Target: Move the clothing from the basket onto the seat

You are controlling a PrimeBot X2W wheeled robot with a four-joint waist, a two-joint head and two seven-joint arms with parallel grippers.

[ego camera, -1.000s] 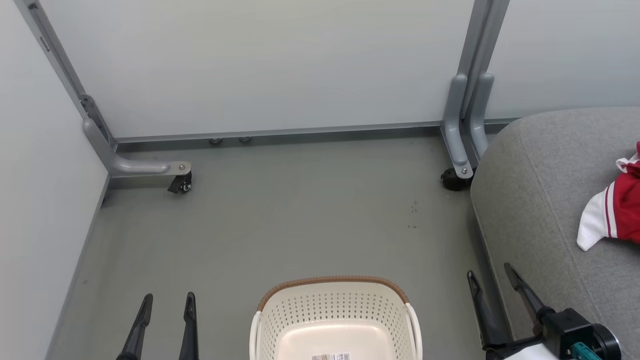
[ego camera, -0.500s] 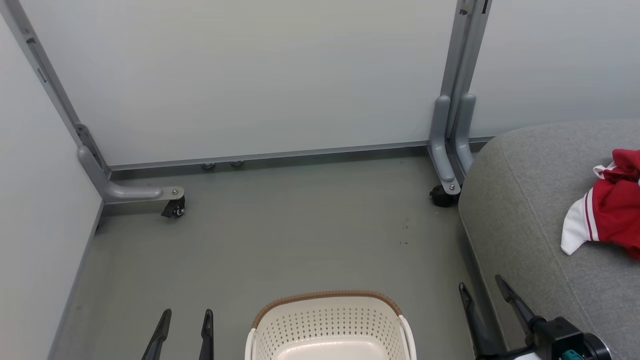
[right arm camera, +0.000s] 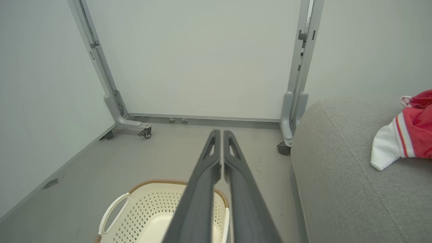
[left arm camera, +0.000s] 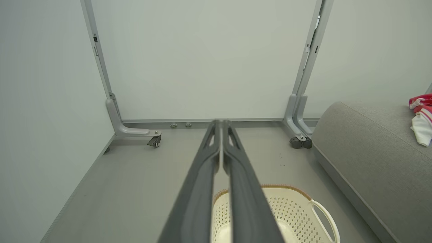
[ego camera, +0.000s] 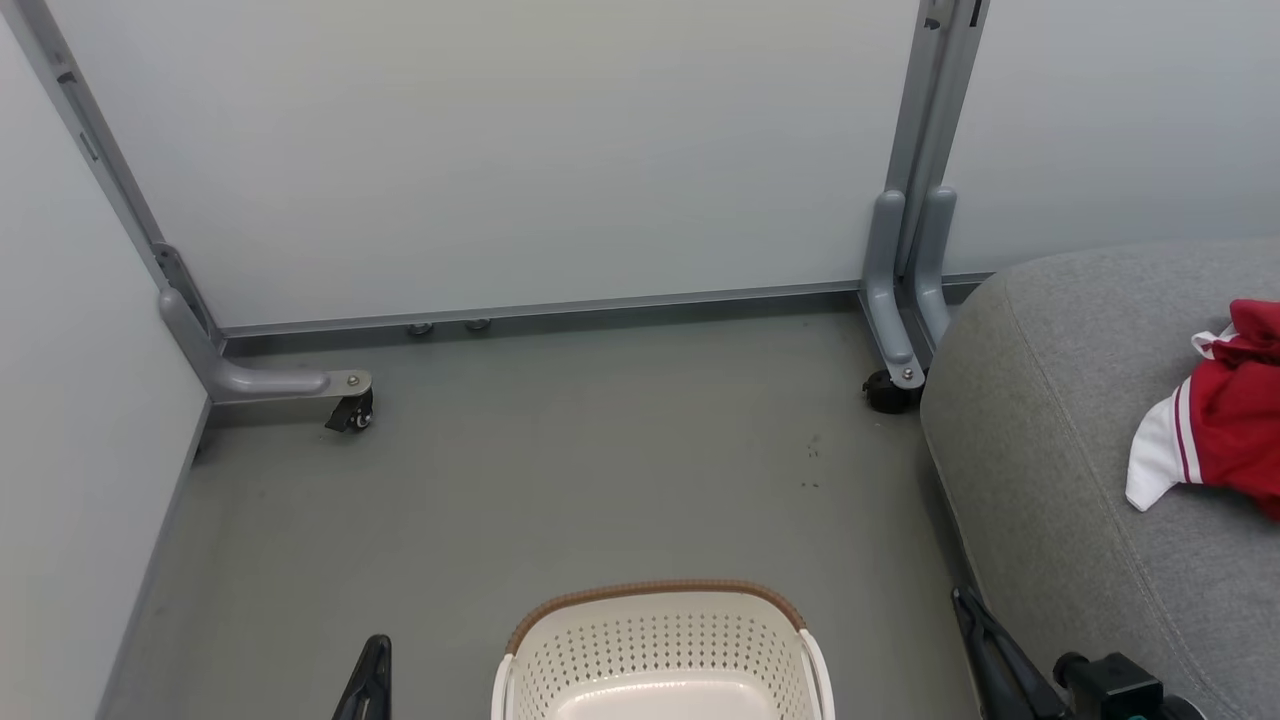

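- left claw (left arm camera: pixel 221 122): both fingers pressed together along their length, nothing between them.
- right claw (right arm camera: pixel 221 132): same, fingers closed tip to tip, holding nothing.
- Both point forward over the floor (ego camera: pixel 600 480), one on each side of the basket (ego camera: pixel 655 587), and neither touches it.

- clothing (ego camera: pixel 1230 440): red with a white cuff and stripes, lying crumpled on the seat (ego camera: pixel 1050 450), well in from the rounded corner.
- Part of it runs off the right edge of the head view, so the number of garments cannot be told.
- Nothing hangs over the seat edge. Judged unlikely to slide off.

- basket: upright on the floor, just beside the seat, between the two arms.
- That spot suits a short carry: lift from the middle, swing right, drop on the cushion.
- The part of its inside that shows is bare cream plastic with no red in it.
- Its near end is cut off by the frame bottom, and by the fingers in both wrist views, so it is not fully checked.

Judgement: the transfer looks complete or nearly so. Closed, empty claws held low and apart from the basket read as a parked pose, not an approach. If a garment lies in the hidden near end, a claw would have to open before reaching in.

Risk: low. The right claw is near the seat's side and could brush the fabric on a turn.
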